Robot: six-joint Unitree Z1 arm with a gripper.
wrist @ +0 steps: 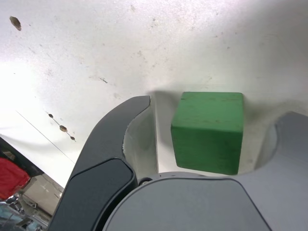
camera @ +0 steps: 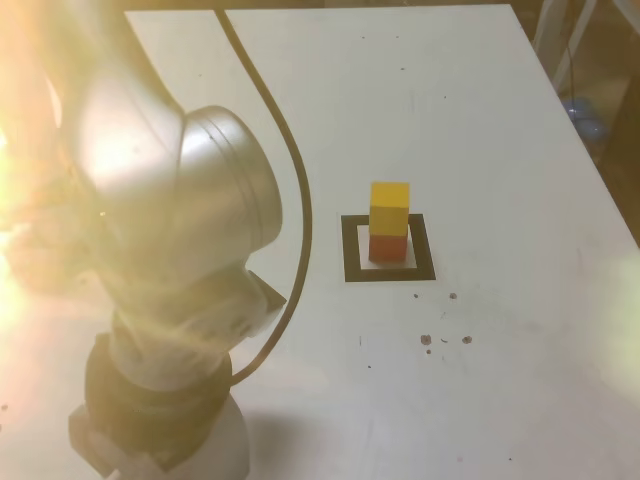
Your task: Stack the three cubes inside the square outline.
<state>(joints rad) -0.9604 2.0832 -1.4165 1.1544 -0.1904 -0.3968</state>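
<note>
Yellow cube (camera: 389,208) seated on red cube (camera: 388,247), inside the square outline (camera: 425,247). Green cube (wrist: 208,132) flanked by parted gripper jaws (wrist: 214,137), ungripped. Closure should be centred, squarely on opposite faces. Open table (camera: 470,130) noted right of and beyond the stack.

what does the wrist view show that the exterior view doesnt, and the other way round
Only the wrist view: the green cube, between the open jaws of the gripper, and a red item beyond the table.
Only the exterior view: the yellow cube on the red cube, inside the square outline, and a dark cable.
Both: the pale table with small dark marks.
</note>
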